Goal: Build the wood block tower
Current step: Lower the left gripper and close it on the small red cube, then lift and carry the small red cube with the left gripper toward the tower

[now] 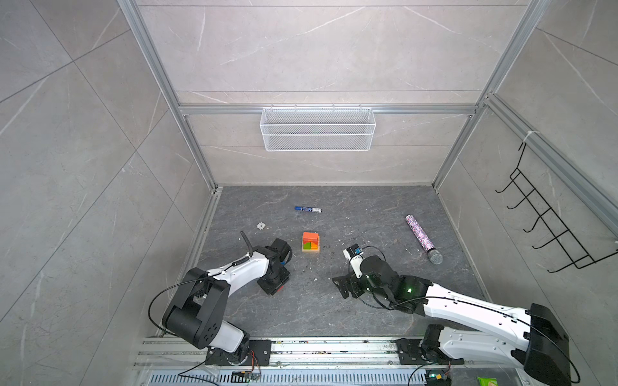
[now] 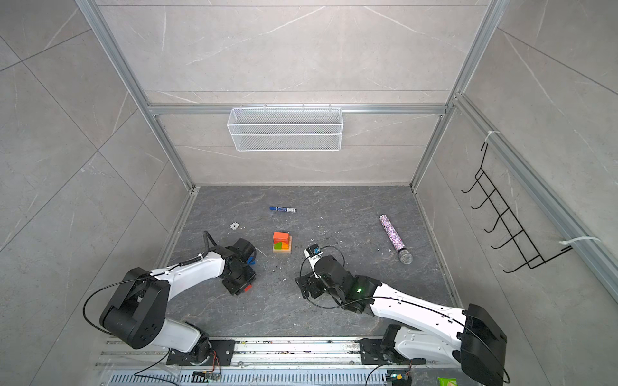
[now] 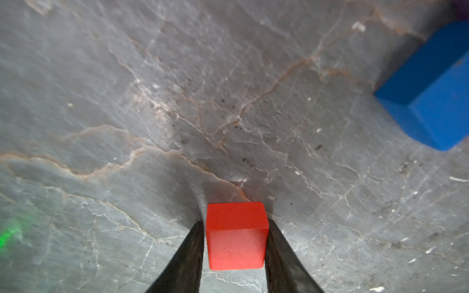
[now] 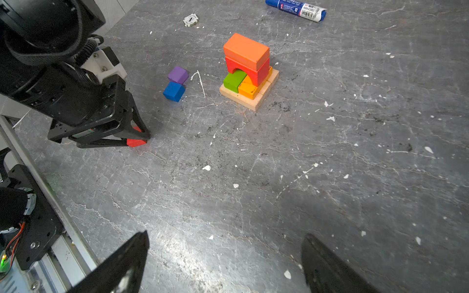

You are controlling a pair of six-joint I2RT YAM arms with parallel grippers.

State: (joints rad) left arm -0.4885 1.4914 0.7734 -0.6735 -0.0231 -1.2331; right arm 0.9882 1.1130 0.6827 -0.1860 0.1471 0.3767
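Nearest the base rail, pinches the red cube (image 3: 236, 241) in the left gripper (image 3: 236, 223), clamped squarely on both sides, apparently not yet lifted off the table (image 4: 253, 177). Just beyond, leaves the blue cube (image 4: 173, 91) and purple cube (image 4: 178, 74) loose and touching each other. Farther on, shows the tower (image 4: 247, 71) part-built: tan base (image 4: 253, 102), green block (image 4: 234, 81) and small orange block (image 4: 247, 90) on it, red arch (image 4: 256, 72) above, orange oblong (image 4: 246, 50) on top. Judged well past halfway, with three cubes to place. Reaches low and forward with the left arm (image 1: 240, 267), wrist pitched down at the table. Holds the right gripper (image 4: 225, 234) spread wide and empty, hovering well apart from the tower.
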